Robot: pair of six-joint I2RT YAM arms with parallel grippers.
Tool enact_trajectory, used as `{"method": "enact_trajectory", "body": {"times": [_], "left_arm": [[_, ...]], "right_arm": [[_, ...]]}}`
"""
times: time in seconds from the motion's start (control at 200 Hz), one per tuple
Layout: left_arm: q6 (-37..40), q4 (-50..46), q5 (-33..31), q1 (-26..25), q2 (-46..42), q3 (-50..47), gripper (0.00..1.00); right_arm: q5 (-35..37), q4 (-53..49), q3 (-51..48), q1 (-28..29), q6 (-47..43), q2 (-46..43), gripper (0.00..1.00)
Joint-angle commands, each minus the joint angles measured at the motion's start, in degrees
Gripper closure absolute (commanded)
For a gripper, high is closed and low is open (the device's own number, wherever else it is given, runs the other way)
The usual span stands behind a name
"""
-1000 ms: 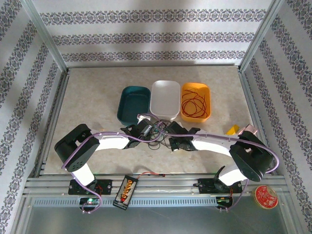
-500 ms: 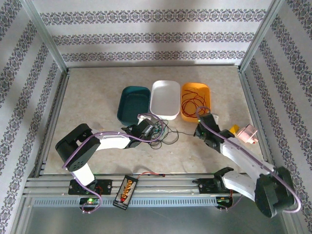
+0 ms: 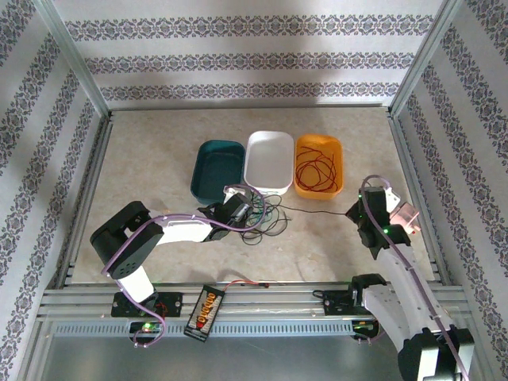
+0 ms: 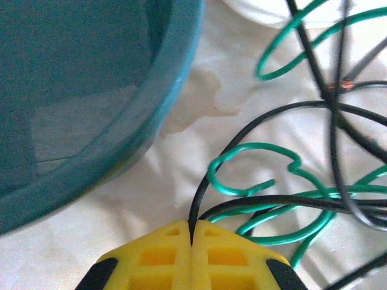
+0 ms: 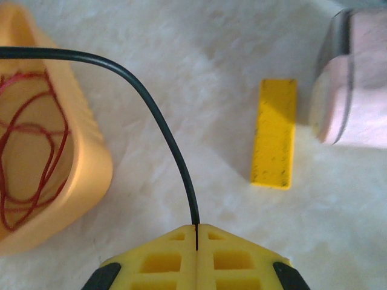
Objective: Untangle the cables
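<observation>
Left gripper (image 4: 191, 240), fingers clamped on tangle of thin green and black wires (image 3: 266, 216), centre table; we judge it anchor. Right gripper (image 5: 196, 238) pinches thin black wire (image 5: 163, 127), stretched rightward for separation. Thin red wire (image 3: 313, 171) sits sorted in orange plastic tray (image 3: 340, 167).

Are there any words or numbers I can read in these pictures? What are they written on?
No text here can be read.
Black and orange pack: any markings are too small to read.
Red round disc: pale specks on it, too small to read.
Yellow block: no letters or numbers can be made out.
</observation>
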Motion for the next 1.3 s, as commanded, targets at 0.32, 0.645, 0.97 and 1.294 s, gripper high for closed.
{"method": "enact_trajectory", "body": {"times": [0.32, 0.645, 0.97, 1.294], "left_arm": [[-7.4, -18.3, -14.4, -0.6, 1.8, 3.0, 1.00], [-11.1, -19.7, -16.1, -0.2, -1.2, -0.2, 1.00], [-2.2, 2.4, -2.0, -0.5, -6.0, -7.5, 1.00], [-2.7, 0.0, -3.5, -0.9, -3.6, -4.6, 1.00]], "right_arm": [[-1.6, -0.2, 10.1, -17.4, 1.4, -0.1, 1.00], [-1.4, -1.5, 17.4, -19.7, -1.1, 0.8, 1.00], [-23.2, 10.7, 27.6, -7.6, -5.4, 0.4, 1.00], [-26.2, 16.9, 46.2, 0.5, -5.2, 11.8, 1.00]]}}
